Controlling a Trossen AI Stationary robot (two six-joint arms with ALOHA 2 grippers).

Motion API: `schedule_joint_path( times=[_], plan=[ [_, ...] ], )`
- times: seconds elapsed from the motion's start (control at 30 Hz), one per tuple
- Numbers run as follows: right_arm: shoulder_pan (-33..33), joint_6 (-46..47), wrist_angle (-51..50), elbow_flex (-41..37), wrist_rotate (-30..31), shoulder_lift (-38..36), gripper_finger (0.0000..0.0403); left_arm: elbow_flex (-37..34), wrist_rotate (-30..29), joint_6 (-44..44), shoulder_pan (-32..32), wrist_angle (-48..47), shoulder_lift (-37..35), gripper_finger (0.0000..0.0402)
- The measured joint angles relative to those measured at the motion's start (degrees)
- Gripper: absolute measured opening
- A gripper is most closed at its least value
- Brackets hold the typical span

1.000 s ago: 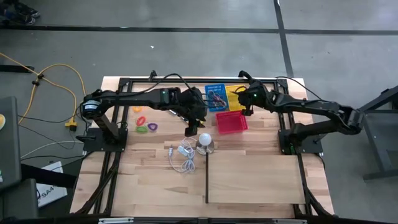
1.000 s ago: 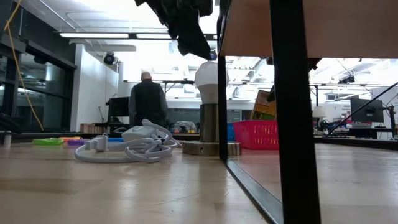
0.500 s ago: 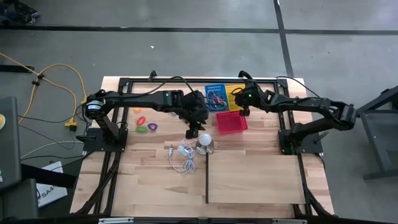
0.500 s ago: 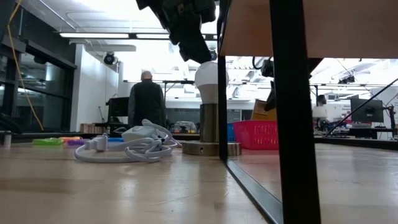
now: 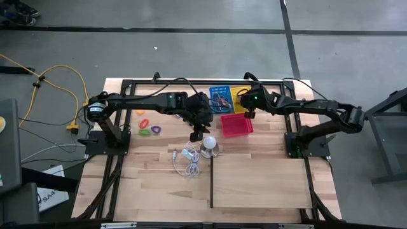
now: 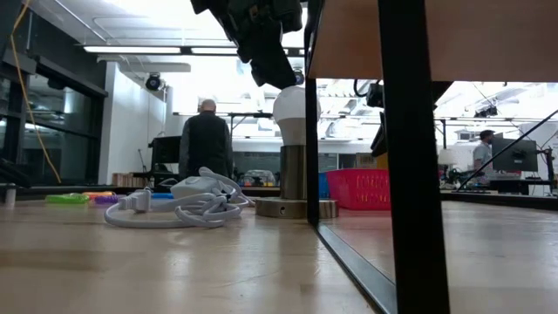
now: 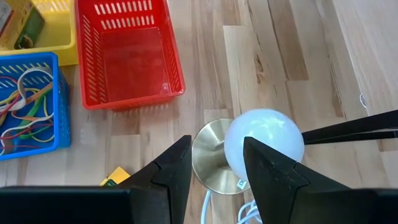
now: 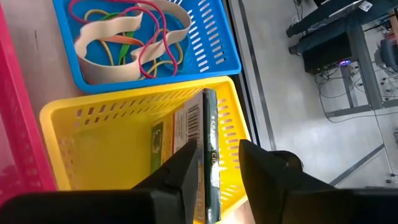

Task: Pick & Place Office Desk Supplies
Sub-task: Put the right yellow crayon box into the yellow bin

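The right gripper (image 8: 214, 163) hangs open over a packet (image 8: 200, 146) in the yellow basket (image 8: 99, 143); the left gripper (image 7: 214, 163), open and empty, hovers at 10 o'clock from the bulb (image 7: 263, 142).

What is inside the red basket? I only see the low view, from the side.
Observer: Nothing. The red basket is empty.
Operator: And the blue one behind it?
Observer: The blue basket holds rubber bands.
Operator: Is there another basket?
Observer: Yes, a yellow basket. A packet stands on edge in it, right in front of the right arm's open jaws.
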Motion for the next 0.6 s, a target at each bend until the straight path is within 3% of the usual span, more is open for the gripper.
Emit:
schedule_joint_path(
  times=[0.33, 0.6],
  plan=[
    [0.37, 1.61, -0.15, 0.0, -0.19, 0.0, 0.0111, 0.0, 0.0, 0.0, 0.0, 0.0, -0.02, 0.014],
    [5.26, 7.7, -6.42, 0.0, -0.38, -0.02, 0.0111, 0.0, 0.0, 0.0, 0.0, 0.0, -0.04, 0.014]
  ],
)
